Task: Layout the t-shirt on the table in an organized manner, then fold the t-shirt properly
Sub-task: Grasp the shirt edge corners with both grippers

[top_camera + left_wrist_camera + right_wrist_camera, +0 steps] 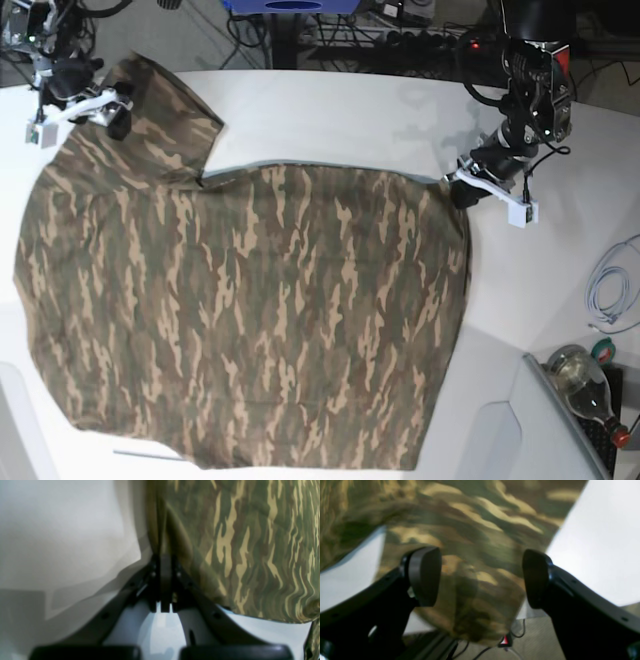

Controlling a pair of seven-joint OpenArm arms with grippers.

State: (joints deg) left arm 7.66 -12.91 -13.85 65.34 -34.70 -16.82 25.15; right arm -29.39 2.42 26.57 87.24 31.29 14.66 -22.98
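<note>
lying on one table [330,120], one t-shirt [250,310], one bottle nearby

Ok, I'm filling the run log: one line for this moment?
left gripper: shut on t-shirt edge | right gripper: open over t-shirt | table: t-shirt spread, unfolded

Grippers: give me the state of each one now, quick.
Left gripper: closed on the edge of the t-shirt.
Right gripper: open, holding nothing, its fingers either side of the shirt.
</note>
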